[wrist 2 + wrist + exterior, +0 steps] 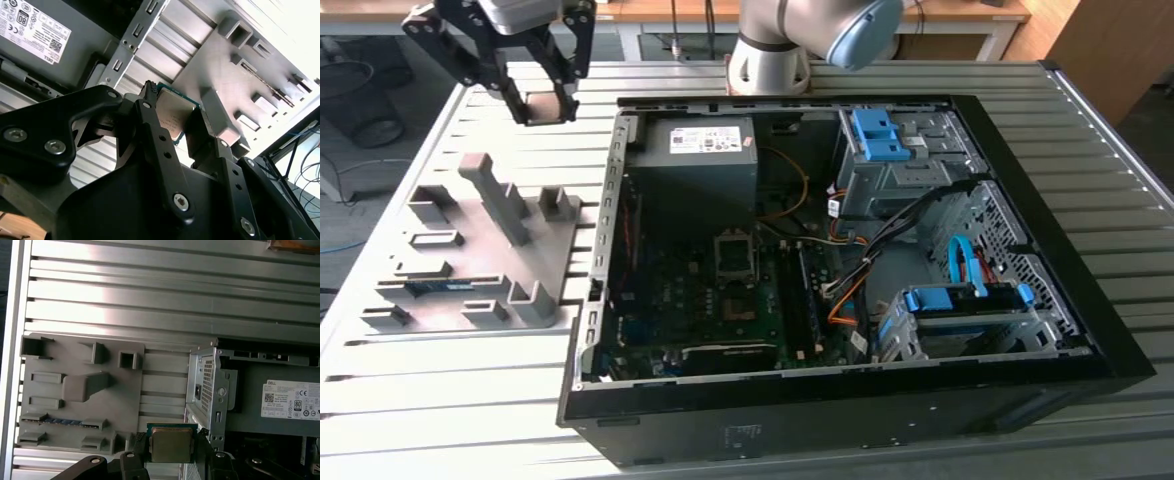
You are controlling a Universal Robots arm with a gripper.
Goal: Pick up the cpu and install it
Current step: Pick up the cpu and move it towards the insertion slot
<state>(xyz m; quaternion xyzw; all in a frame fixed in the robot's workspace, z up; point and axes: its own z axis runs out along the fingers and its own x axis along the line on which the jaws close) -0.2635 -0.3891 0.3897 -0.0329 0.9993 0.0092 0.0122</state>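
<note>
The cpu (171, 445) is being held by its edges between the narrowed fingers (152, 130) of the gripper (544, 106), in the air above the slatted table (1067, 110). Beyond it, a grey parts tray (494, 250) is being shown just beside the open computer case (854, 400), its power supply (700, 150) in the corner nearest the gripper.
</note>
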